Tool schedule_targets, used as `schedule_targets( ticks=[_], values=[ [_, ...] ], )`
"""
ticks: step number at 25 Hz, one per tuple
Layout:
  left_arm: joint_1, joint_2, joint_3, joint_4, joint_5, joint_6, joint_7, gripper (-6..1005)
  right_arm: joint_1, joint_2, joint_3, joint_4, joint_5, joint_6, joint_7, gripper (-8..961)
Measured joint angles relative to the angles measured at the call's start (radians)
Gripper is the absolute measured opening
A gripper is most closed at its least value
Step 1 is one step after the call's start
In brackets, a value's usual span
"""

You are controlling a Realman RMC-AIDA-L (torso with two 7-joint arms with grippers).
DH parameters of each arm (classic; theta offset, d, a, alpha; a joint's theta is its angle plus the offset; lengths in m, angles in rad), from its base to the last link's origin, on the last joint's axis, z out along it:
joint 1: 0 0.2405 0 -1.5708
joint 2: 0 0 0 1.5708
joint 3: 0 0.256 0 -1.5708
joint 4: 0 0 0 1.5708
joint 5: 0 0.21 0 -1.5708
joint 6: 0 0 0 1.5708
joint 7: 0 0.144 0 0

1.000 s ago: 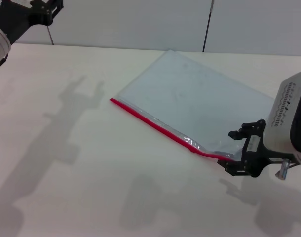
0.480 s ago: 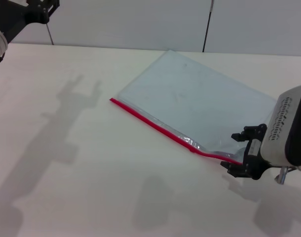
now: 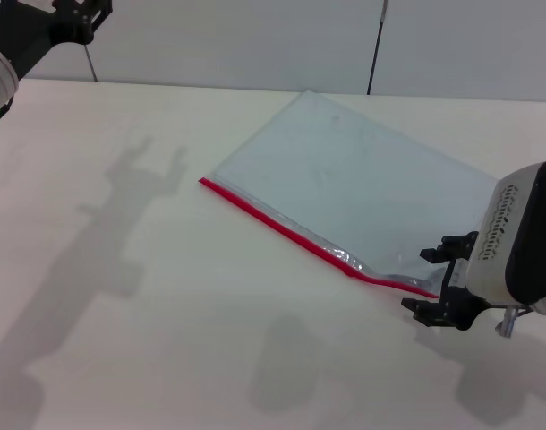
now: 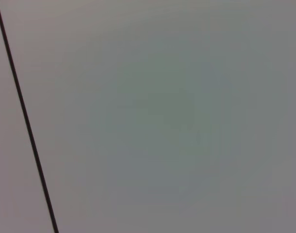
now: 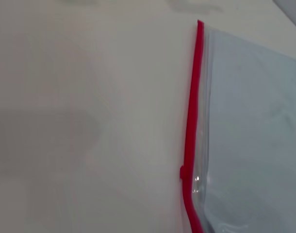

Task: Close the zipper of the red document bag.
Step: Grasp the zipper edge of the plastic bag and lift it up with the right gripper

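Right gripper at the near end of the zipper, bag flat on the table

The red document bag (image 3: pixel 362 188) lay flat and askew on the table (image 3: pixel 121 296), its zipper (image 3: pixel 291 231) along the edge facing the robot; the slider (image 5: pixel 183 172) sat partway along. The right gripper (image 3: pixel 441 285) hovered at the strip's near-right end, jaws apart, nothing between them. The left gripper (image 3: pixel 76 13) was raised far off; its jaws could not be judged. The pouch looked thin, light and slippery, likely to slide or buckle, so the small stiff slider seemed the sensible hold
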Motion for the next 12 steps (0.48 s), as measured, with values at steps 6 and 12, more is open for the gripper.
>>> schedule_targets(
  ticks=[6,12],
  values=[
    [-0.003,0.0,-0.001,0.0,0.005,0.0,0.0,587,0.025,-0.001,-0.002,0.054,-0.004,0.035,0.001,702],
    [-0.005,-0.001,-0.002,0.003,0.012,0.0,0.0,587,0.045,-0.001,0.003,0.085,-0.004,0.061,0.001,702]
  ],
)
